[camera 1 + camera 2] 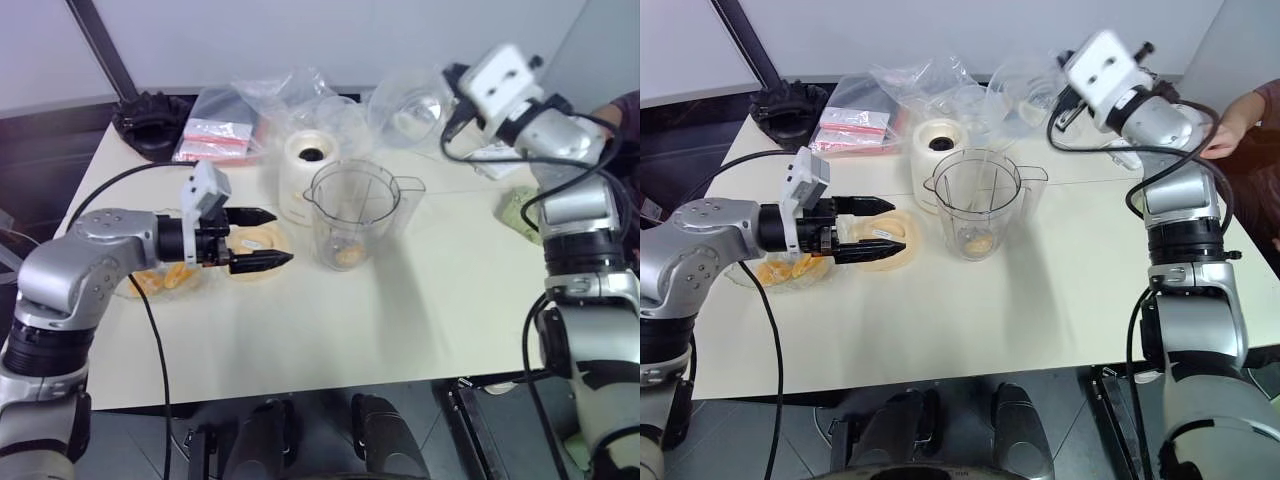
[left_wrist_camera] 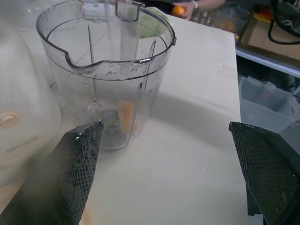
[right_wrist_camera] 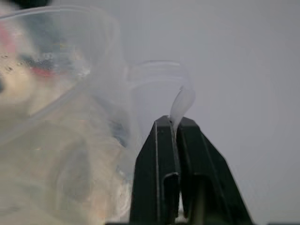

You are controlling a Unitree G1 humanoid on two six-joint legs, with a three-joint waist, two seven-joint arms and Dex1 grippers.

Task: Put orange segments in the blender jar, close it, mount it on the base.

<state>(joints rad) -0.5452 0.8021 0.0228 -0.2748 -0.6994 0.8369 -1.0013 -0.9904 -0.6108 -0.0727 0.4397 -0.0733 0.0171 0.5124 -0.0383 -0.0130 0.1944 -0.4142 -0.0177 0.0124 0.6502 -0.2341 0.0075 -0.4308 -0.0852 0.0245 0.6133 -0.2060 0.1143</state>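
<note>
The table [image 1: 430,300] was seen carrying all the items. The blender jar [image 1: 352,215] stood upright near the table's middle, unlidded, just beside and in front of the cream-white base [image 1: 305,170], not mounted on it. One orange segment [image 2: 125,117] was noted at the jar's bottom; further orange segments [image 1: 165,278] lay in a shallow clear dish [image 1: 745,275] under the left forearm. A flat peach lid [image 1: 890,240] lay on the table between that dish and the jar. Clear plastic bags [image 1: 250,110] and a black ridged piece [image 1: 150,125] were recorded at the far edge.

The left end effector [image 1: 262,238] was held level just to the left of the jar, fingers spread wide, nothing between them. The right end effector [image 3: 172,124] was raised over the far right of the table, fingers pressed together on the rim of a thin clear plastic piece [image 3: 159,82], seemingly a transparent lid or cup.
</note>
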